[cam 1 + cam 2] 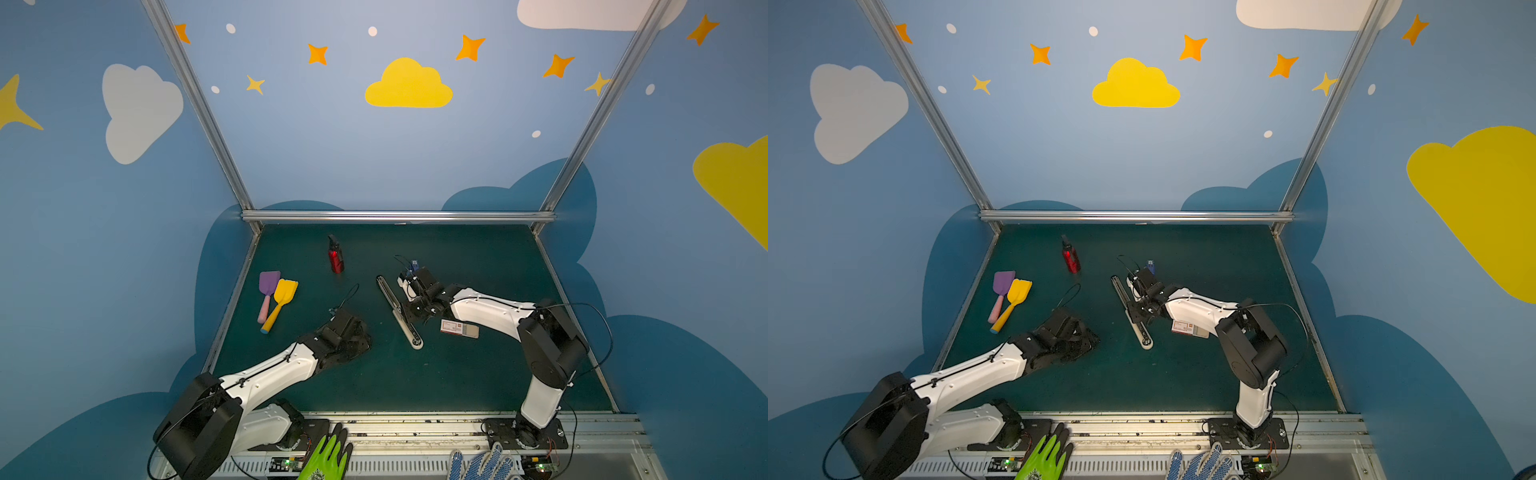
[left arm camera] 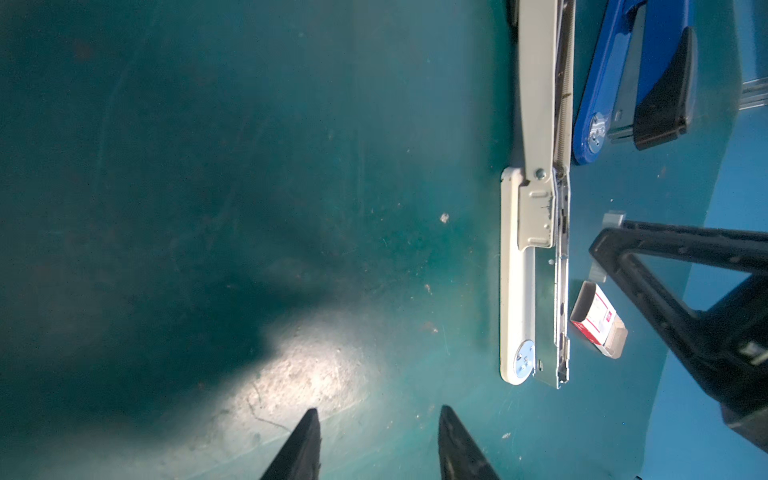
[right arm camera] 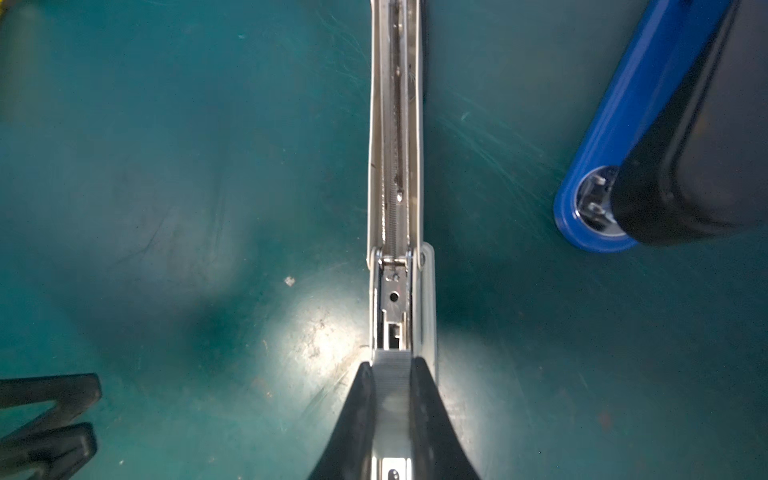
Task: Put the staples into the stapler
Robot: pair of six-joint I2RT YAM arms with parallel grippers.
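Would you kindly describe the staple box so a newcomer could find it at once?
On the dark green table mat, find the long white metal stapler lying opened flat near the middle. Just right of its near end lies the small flat white cardboard box. It is the only cardboard thing there, with a red-printed label and its tray slid partly out.

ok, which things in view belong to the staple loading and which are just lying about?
In the job:
- opened white metal stapler
- grey staple strip, held in the right gripper
- white red-labelled staple box

Lying about:
- blue stapler
- red spray bottle
- purple spatula
- yellow spatula
- green glove
- blue-dotted gloves
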